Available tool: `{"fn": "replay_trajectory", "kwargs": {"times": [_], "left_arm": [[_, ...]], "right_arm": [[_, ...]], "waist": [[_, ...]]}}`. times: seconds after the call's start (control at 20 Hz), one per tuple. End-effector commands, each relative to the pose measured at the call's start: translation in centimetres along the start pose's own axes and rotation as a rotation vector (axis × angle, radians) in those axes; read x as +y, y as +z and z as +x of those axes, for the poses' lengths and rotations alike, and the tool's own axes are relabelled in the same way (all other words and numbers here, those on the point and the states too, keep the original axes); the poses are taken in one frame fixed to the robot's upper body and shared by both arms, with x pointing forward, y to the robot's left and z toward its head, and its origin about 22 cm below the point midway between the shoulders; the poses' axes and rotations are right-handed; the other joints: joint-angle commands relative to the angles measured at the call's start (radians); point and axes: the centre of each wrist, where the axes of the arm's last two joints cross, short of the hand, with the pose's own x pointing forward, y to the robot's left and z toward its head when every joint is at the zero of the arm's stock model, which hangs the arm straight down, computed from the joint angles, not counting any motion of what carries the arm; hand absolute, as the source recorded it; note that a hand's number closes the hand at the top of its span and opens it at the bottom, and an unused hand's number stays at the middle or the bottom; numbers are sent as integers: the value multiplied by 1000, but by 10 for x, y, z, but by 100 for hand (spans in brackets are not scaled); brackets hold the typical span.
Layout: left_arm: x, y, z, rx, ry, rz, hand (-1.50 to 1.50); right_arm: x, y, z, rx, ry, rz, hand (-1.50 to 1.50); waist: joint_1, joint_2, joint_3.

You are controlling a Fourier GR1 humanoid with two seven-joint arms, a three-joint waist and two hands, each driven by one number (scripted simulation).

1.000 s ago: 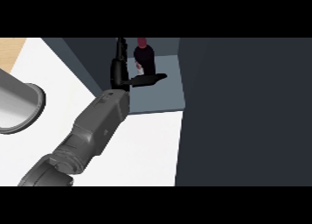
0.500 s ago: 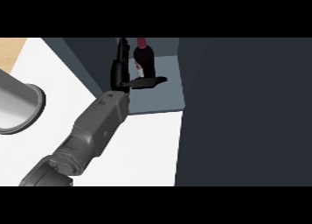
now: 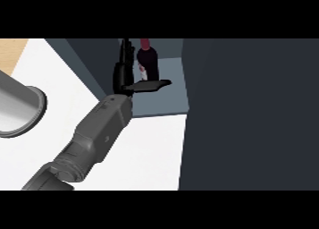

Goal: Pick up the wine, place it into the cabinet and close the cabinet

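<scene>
The wine bottle (image 3: 148,59), dark with a red top, stands upright on the grey floor of the open cabinet (image 3: 168,100) at the top middle. My left hand (image 3: 125,74) reaches into the cabinet from the lower left. Its fingers lie straight along the bottle's left side and its thumb (image 3: 152,85) sticks out to the right in front of the bottle's base. The hand is open and is not curled round the bottle. The bottle's lower part is hidden behind the thumb. My right hand does not show.
The cabinet's dark door (image 3: 254,112) stands open and fills the right side. A large grey metal cylinder (image 3: 10,107) sits on the white counter (image 3: 149,152) at the left. A strip of wood (image 3: 6,51) shows at the top left.
</scene>
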Motion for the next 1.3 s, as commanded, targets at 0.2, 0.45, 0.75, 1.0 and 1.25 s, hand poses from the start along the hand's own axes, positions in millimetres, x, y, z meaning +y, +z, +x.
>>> {"fn": "replay_trajectory", "kwargs": {"times": [0.2, 0.45, 0.75, 1.0, 1.25], "left_arm": [[4, 24, -12, 35, 46, 49, -150], [-12, 66, -17, 46, 61, -2, -150], [-40, 109, -3, 57, 46, -19, -150], [-57, 139, 19, 6, 53, -36, -150], [-57, 168, 34, 9, 90, -56, -150]], "right_arm": [[0, 8, 4, -26, -10, 2, -150], [-3, 7, 5, 8, 15, -40, -150], [-6, 30, 18, 6, 40, -54, -150], [-11, 23, 13, -4, 29, -80, -150], [-12, 28, 14, -9, 49, -83, -150]], "waist": [[14, -11, 2], [44, -16, 2], [67, -22, 3], [82, -21, 3], [82, -19, 3]]}}
